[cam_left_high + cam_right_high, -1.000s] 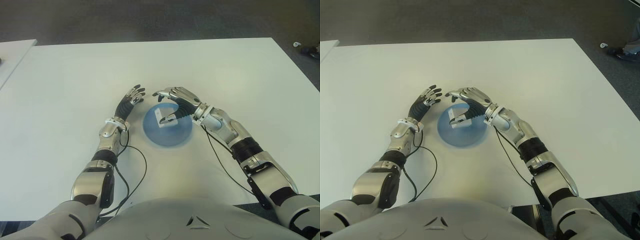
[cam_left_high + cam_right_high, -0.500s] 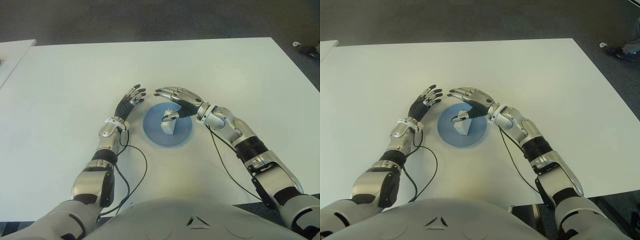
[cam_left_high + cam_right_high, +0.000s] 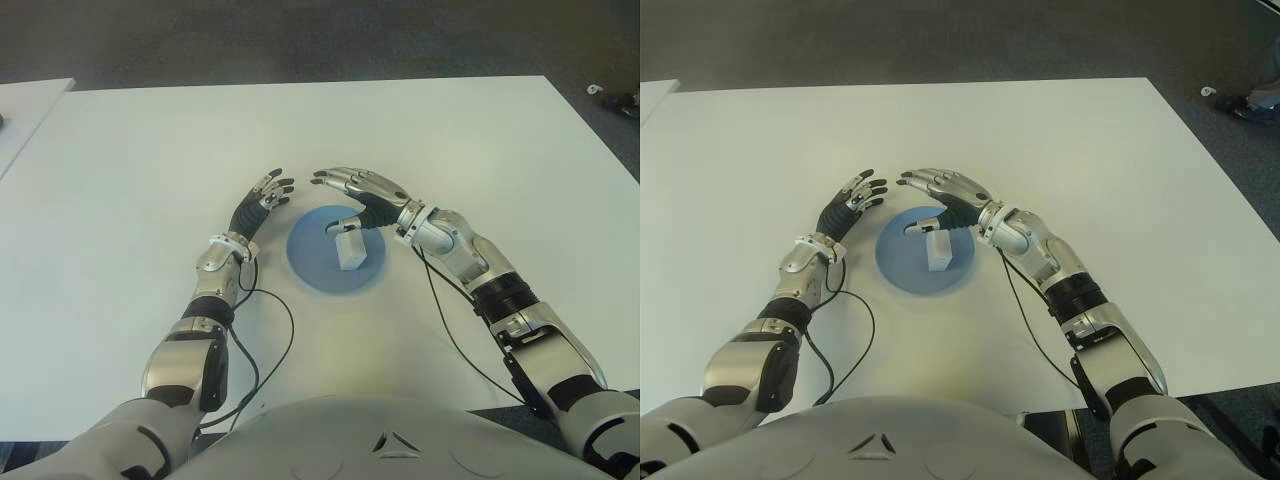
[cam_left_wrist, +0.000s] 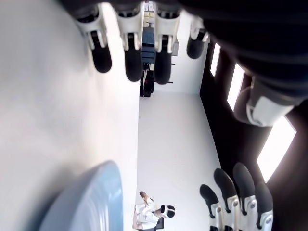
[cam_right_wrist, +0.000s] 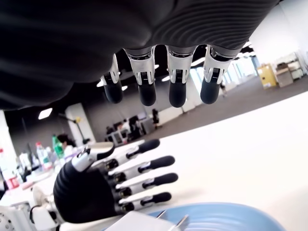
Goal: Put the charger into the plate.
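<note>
Now boxy white charger (image 3: 350,251) on round blue plate (image 3: 310,262), right hand (image 3: 362,191) spread

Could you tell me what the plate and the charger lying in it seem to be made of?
Plate: probably plastic, though glazed ceramic is possible; an even light blue with a thin rim and a slight gloss. Charger: likely hard white plastic, a smooth boxy body; the right wrist view shows thin, metal-looking prongs at its end.

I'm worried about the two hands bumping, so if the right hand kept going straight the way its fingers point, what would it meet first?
Probably the left hand. The right hand, open above the plate's far edge, points its fingers at the left hand's fingertips. Relative height is unclear, so it might pass over.
</note>
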